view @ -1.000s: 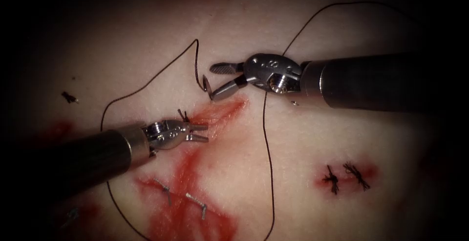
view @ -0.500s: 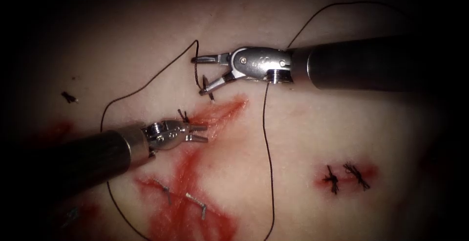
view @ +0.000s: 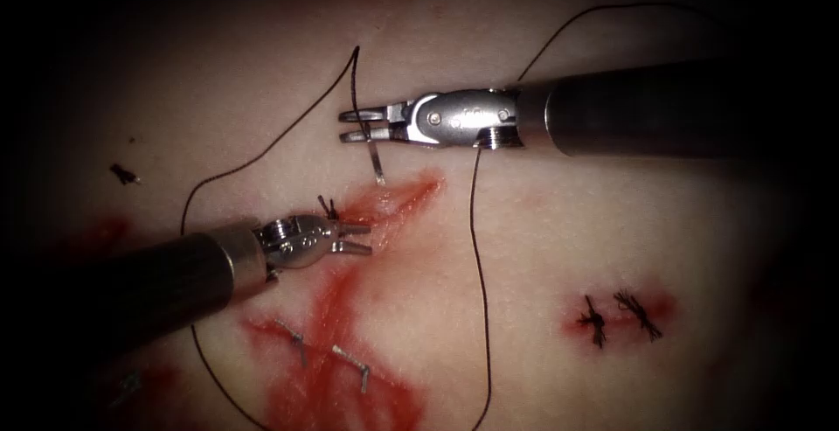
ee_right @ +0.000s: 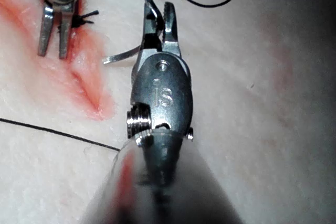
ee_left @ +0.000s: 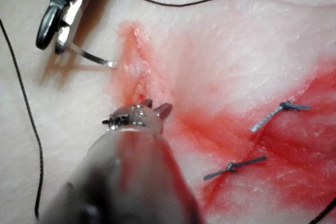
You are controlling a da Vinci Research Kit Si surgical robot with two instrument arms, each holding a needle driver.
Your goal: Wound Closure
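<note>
**Right needle driver moves in on the needle above the cut**

Over the last second our right needle driver [view: 350, 125] has swung in from a wide-open stance and brought its still slightly parted jaws around the curved needle [view: 376, 158]. It is at the needle near its thread end, not yet gripping it. The rest of the curve hangs below the jaws with its tip just above the top of the cut [view: 398, 199], free of the tissue [view: 612, 221] as far as we can tell. In the right wrist view the needle [ee_right: 122, 55] sticks out sideways from the parted jaws, clear of the surface.

The thread [view: 262, 147] rises from the jaws, arcs over and runs down past the left needle driver [view: 363, 239]. Another strand falls beneath the right tool's wrist on the right of the cut.

Our left tool has not moved. Its jaws stand slightly apart and hold nothing, poised over the red fluid [view: 341, 309] at the cut's upper end, beside a short knot tail [view: 328, 207]. Two finished stitches [view: 328, 357] lie lower along the cut.

We judge the step to be regrasping the needle for the next bite. That would call for a well-set needle and a steadied cut edge.
</note>
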